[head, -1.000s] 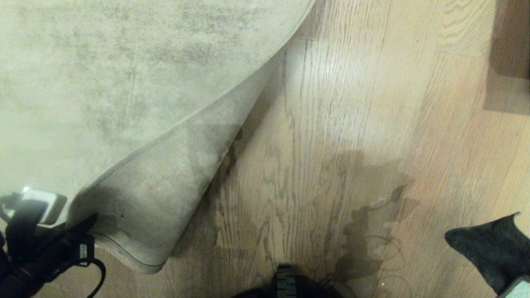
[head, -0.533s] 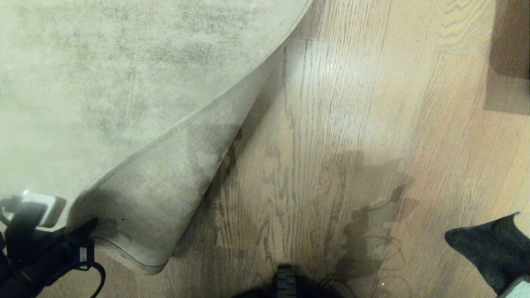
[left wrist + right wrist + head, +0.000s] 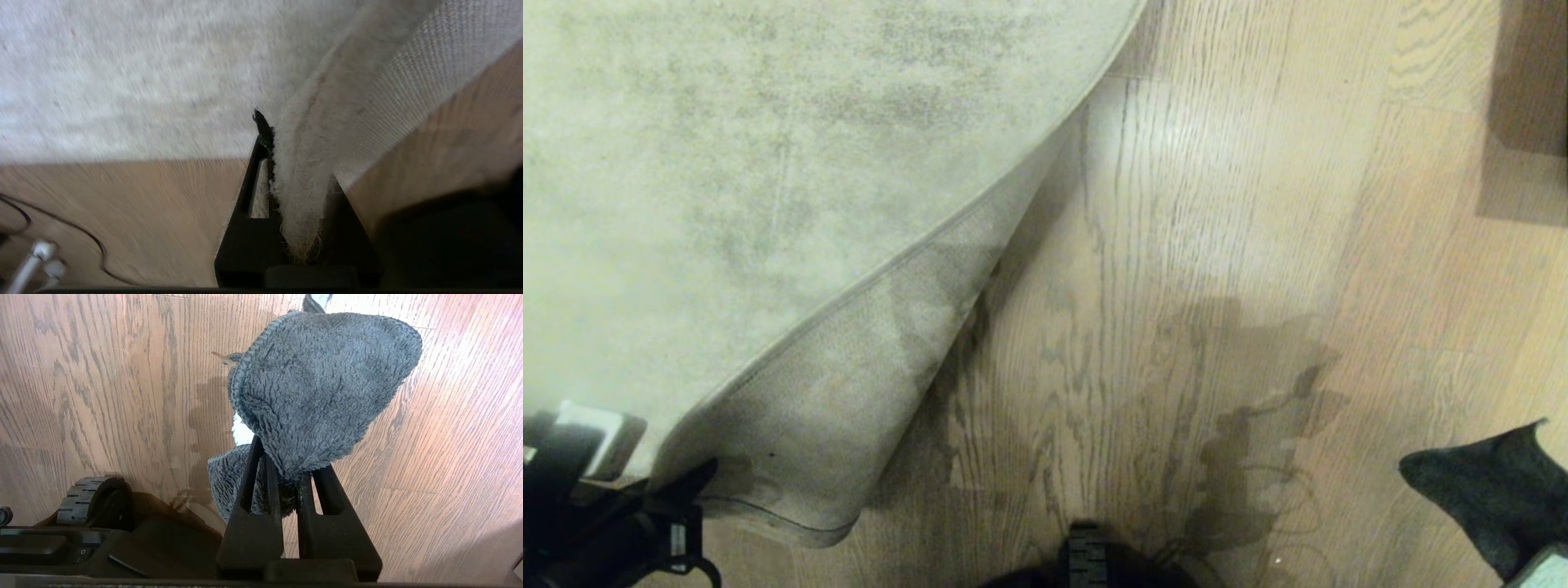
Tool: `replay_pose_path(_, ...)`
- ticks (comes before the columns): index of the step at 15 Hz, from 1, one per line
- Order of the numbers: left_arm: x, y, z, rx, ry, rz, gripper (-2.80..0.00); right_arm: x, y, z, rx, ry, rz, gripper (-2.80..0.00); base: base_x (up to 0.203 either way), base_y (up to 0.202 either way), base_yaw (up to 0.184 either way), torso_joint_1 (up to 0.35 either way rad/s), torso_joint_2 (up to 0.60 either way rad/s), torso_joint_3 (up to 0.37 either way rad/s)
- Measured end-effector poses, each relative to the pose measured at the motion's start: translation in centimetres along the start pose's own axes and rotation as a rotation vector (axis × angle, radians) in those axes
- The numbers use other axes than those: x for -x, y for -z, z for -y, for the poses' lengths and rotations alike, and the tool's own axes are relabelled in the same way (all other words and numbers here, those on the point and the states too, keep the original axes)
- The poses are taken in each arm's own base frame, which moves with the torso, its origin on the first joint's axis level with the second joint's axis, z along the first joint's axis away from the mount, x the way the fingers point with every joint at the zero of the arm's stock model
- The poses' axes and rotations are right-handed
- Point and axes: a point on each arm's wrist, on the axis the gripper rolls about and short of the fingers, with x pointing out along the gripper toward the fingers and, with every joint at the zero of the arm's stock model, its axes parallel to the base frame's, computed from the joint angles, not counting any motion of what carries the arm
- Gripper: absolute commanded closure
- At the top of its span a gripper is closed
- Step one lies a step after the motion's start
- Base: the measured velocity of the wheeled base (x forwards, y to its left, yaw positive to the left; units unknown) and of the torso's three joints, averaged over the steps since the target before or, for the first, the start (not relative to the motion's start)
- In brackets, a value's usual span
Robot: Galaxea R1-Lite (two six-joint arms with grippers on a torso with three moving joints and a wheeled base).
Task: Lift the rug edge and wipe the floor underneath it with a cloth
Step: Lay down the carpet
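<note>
Head view: high, facing steeply down on the floor (image 3: 1225,204); rug edge (image 3: 882,269) at frame left.
Left wrist view: very close, along the left pincer (image 3: 300,179) onto the same rug edge (image 3: 310,143).
Right wrist view: close, behind the right pincer (image 3: 288,469) and cloth (image 3: 318,384); cloth (image 3: 1486,490) shared with head view's lower right.

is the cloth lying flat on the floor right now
No: in the right wrist view the cloth hangs pinched between the fingers of the right gripper, above the floor.
</note>
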Motion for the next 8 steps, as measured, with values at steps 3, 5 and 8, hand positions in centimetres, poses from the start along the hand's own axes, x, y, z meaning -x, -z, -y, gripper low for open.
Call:
replay_pose_path(3,1.2,0.3,0.1,0.022,0.001,-0.005,-2.80,0.0,0.0,0.0,0.001,0.001,0.000,0.00,0.000,0.000,0.000,0.000,0.00,0.000)
replay_pose_path(5,1.7,-0.1,0.1,0.043,-0.003,0.039,-2.80,0.0,0.0,0.0,0.001,0.000,0.000,0.00,0.000,0.000,0.000,0.000,0.00,0.000)
replay_pose_path(8,2.2,-0.9,0.0,0.072,-0.017,0.131,-2.80,0.0,0.0,0.0,0.000,0.000,-0.001,0.00,0.000,0.000,0.000,0.000,0.00,0.000)
